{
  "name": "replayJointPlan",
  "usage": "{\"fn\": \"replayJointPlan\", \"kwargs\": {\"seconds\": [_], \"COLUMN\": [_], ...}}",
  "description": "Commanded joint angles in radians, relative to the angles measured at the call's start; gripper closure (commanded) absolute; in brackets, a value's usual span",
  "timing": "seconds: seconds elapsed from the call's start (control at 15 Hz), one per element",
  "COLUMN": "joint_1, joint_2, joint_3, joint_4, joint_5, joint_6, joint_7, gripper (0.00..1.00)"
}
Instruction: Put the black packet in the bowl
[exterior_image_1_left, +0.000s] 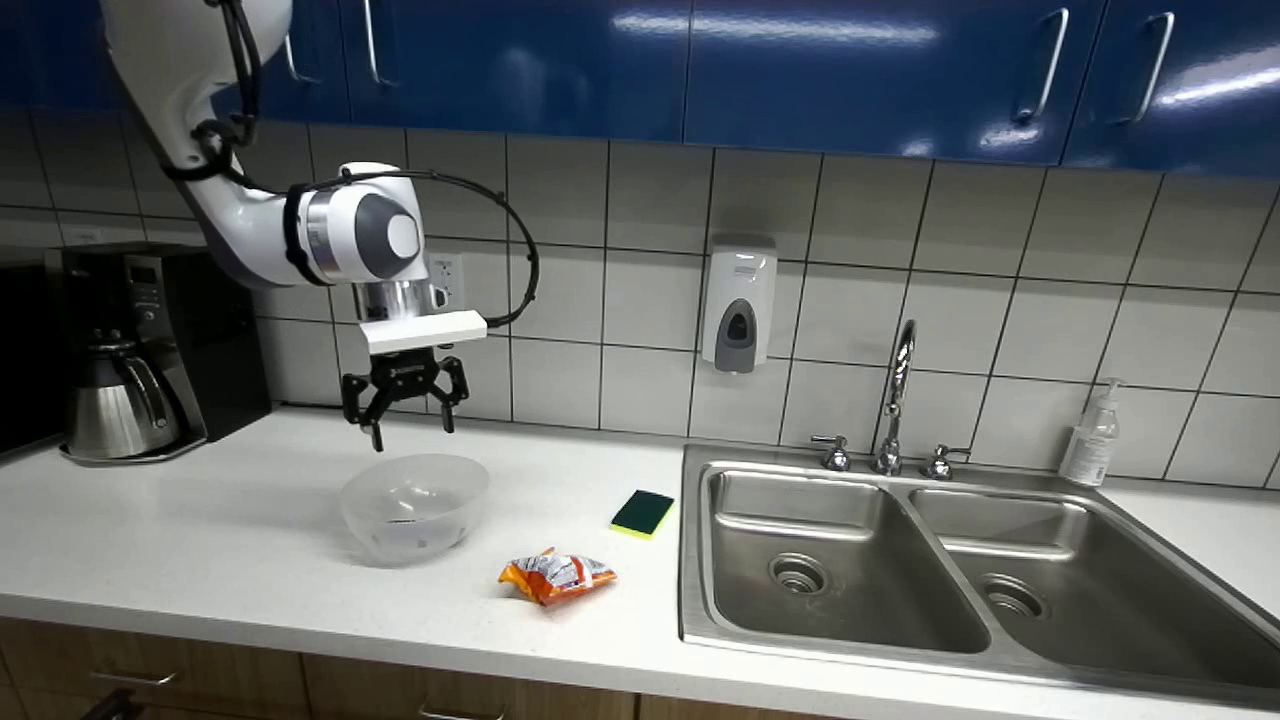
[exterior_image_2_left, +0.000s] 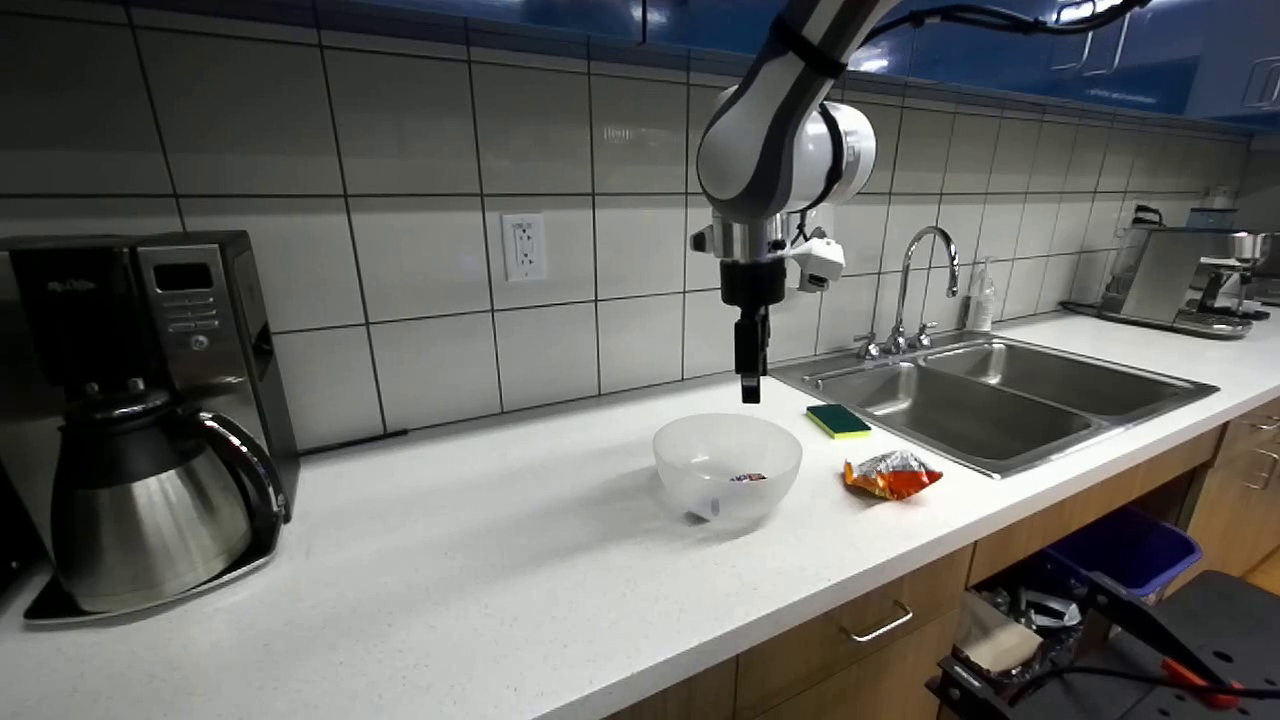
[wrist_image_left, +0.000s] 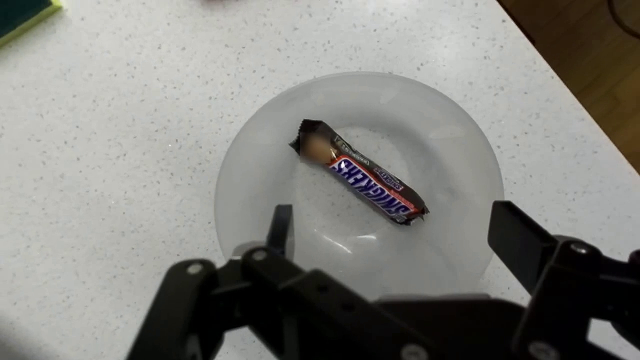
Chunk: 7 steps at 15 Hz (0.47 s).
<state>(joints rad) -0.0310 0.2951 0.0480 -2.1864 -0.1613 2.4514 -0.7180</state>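
Placing seems done: the slim black film-wrapped packet (wrist_image_left: 365, 179) points toward ten o'clock (wrist view) inside the round whitish plastic-looking bowl (wrist_image_left: 255, 172), the end effector (exterior_image_1_left: 412, 437) gaping empty.

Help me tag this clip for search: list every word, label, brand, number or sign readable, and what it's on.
"SNICKERS": large letters on the black packet.
Its finer print: too small.
Logo and button marks on the coffee maker: too blurred.
Print on the orange-red packet: unreadable.
Label on the pump bottle: too small.
Mark on the soap dispenser: too small.
Lettering on the gripper: too blurred.
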Motion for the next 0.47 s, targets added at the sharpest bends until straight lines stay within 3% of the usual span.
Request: {"fn": "replayJointPlan", "kwargs": {"seconds": [0.0,0.27,0.4], "joint_1": [-0.009,-0.01,-0.007], "joint_2": [-0.073,-0.095,-0.056], "joint_3": [0.02,0.023,0.015], "joint_4": [-0.043,-0.06,-0.033], "joint_5": [0.093,0.157,0.137], "joint_6": [-0.044,-0.043,-0.025], "joint_7": [0.079,0.092,0.072], "gripper": [0.0,0.0,0.0]}}
